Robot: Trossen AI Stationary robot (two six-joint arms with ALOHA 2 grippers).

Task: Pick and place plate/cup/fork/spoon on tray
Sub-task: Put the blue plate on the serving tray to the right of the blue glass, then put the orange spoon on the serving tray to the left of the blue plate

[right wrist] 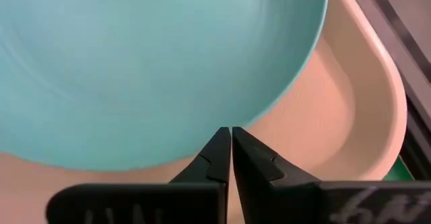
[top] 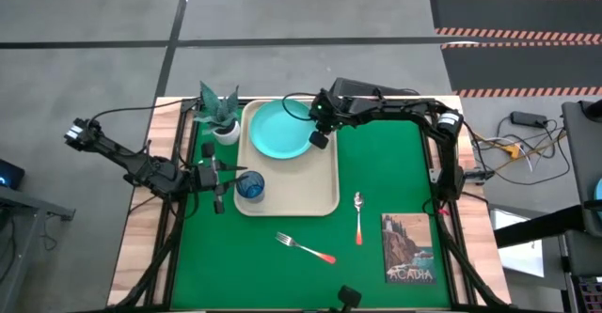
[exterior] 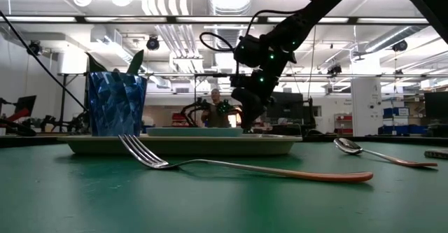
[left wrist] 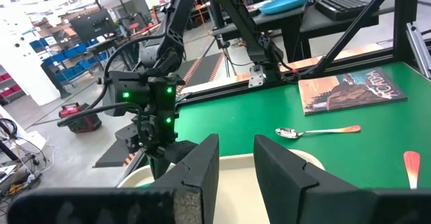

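Note:
The turquoise plate [top: 279,130] lies flat on the far half of the beige tray [top: 324,186]. The dark-blue cup [top: 250,186] stands upright on the tray's near left corner. It also shows in the low view [exterior: 116,103]. The fork [top: 306,247] and the spoon [top: 358,214] lie on the green mat near the tray. My left gripper [top: 233,175] is open and empty, just left of and above the cup, and the cup is hidden in the left wrist view [left wrist: 236,163]. My right gripper [right wrist: 231,135] is shut at the plate's right rim [top: 320,140]. My right gripper's shut fingertips [right wrist: 219,146] point down at the plate's rim [right wrist: 269,109] on its right side, over the tray floor. I cannot tell whether they touch the plate or the tray.
A white pot with a green plant [top: 221,116] stands just left of the tray's far corner. A book [top: 409,248] lies on the mat's near right. The green mat [top: 386,163] is bare right of the tray's far half. Cables and a black box lie beyond the far edge.

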